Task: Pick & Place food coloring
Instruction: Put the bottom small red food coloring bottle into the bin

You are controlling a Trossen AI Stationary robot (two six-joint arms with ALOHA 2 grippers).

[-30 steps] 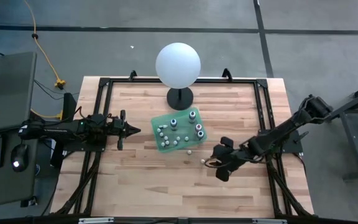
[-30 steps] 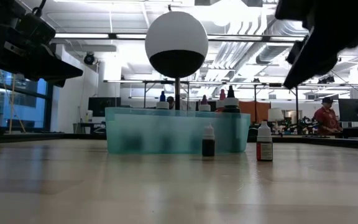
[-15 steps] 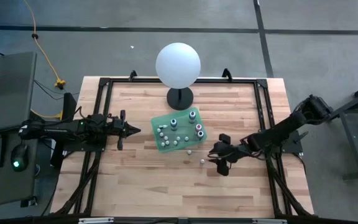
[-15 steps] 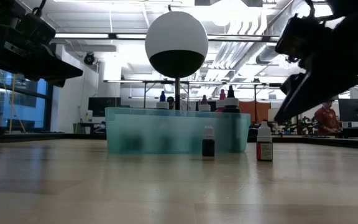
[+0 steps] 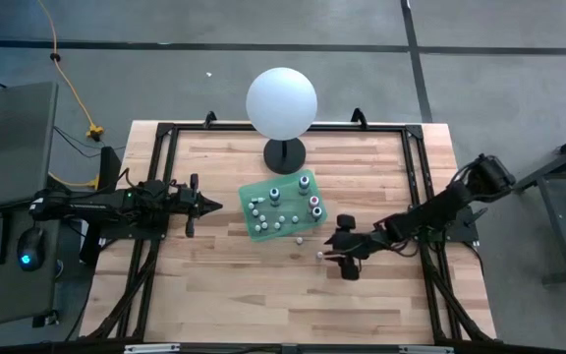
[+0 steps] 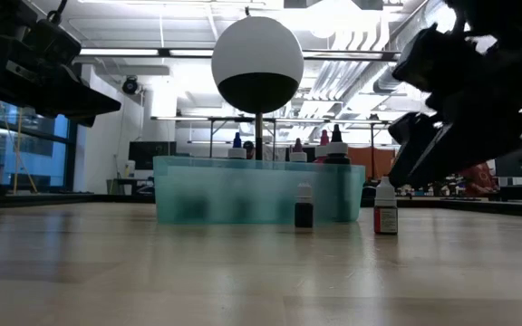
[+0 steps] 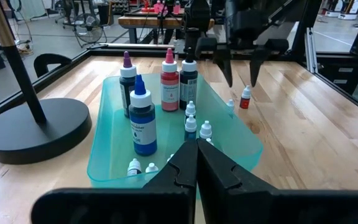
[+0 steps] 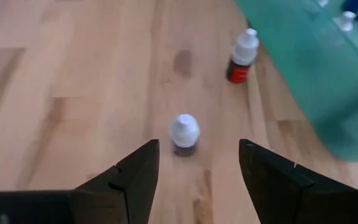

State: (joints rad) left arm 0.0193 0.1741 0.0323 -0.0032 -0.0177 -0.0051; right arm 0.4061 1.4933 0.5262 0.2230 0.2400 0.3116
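Observation:
The food coloring is a set of small white-capped bottles. Most stand in a green tray (image 5: 283, 206), (image 7: 166, 124). Two stand on the wood outside it: a red one (image 5: 319, 256), (image 6: 385, 208), (image 8: 184, 130) and a darker one (image 5: 300, 239), (image 6: 304, 206), (image 8: 241, 57) nearer the tray. My right gripper (image 5: 338, 250), (image 8: 197, 171) is open, hovering just right of the red bottle, fingers pointing toward it and standing apart from it. My left gripper (image 5: 209, 206), (image 7: 197, 152) is shut and waits left of the tray.
A big white sphere on a black stand (image 5: 282, 103) sits behind the tray, its base (image 7: 33, 127) close to the tray's far side. A black frame (image 5: 165, 133) runs around the table. Bare wood lies near the table's near edge (image 5: 263, 305).
My right gripper has moved toward the table's left and downward, closing in on the red bottle while staying open. The bottles and the tray have kept their places.

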